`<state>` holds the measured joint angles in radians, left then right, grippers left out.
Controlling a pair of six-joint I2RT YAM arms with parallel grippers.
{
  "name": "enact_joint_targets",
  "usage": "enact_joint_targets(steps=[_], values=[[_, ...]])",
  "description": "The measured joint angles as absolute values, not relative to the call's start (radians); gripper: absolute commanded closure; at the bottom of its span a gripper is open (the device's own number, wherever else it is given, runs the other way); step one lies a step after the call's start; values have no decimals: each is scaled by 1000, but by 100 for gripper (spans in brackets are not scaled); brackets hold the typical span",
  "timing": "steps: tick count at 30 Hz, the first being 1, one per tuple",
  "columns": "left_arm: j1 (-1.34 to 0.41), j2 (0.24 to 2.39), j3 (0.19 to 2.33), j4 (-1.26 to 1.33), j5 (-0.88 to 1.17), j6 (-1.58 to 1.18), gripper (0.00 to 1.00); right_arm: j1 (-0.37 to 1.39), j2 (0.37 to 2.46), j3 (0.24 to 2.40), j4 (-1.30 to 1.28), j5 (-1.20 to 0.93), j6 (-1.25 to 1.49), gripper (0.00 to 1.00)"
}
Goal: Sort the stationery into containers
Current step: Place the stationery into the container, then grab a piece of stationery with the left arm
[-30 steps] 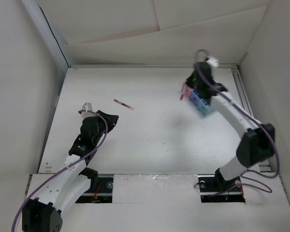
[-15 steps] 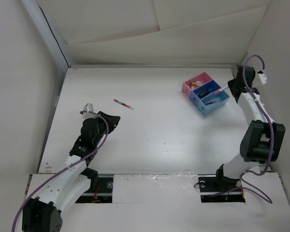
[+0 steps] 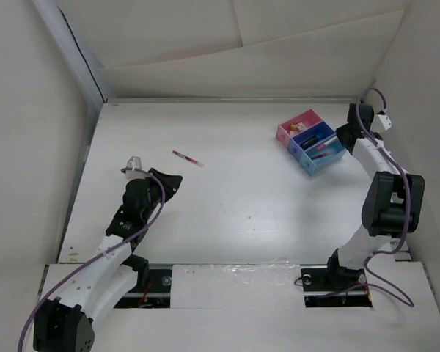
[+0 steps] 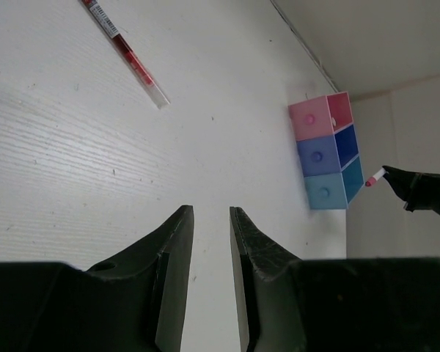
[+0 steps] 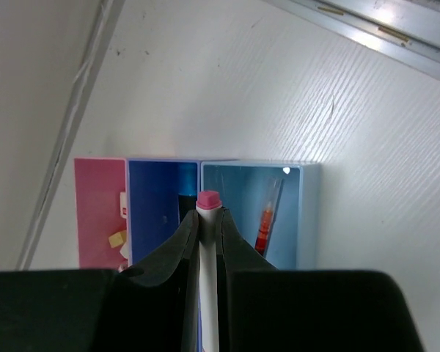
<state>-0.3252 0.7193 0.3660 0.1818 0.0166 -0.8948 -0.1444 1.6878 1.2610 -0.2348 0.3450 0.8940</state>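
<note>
pen (image 4: 128, 55) left of trays (image 4: 319, 155), another pen (image 5: 265, 220) perhaps inside

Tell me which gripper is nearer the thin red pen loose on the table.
Left. The left gripper sits just short of the thin red pen; the right gripper, clamping a pink-capped white pen, hangs beside the joined plastic trays.

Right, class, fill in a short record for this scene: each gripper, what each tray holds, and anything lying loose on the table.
left gripper: jaws slightly apart, empty, low over the table
right gripper: shut on a white pen with a pink cap, near the trays
pink tray: small beige blocks
dark blue tray: a dark item, too unclear to name
light blue tray: a red pen
loose on table: one loose red pen, far from the trays, nearer the left arm
</note>
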Motion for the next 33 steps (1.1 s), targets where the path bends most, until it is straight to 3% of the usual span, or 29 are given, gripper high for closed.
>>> enact_joint_targets(steps=[6,18,25,33], values=[[-325,748,371,168,-13,-894,76,-108,1704,1259,-237,358,894,87],[-325,895,455,130,-88,-892,56,-103,1704,1227,-239,367,905,37],[-325,1030,545,121,-163,-888,54,-98,1666,1205,-239,355,905,36],[-325,1287,716,117,-283,-888,54,39,1402,1164,-212,326,866,35]])
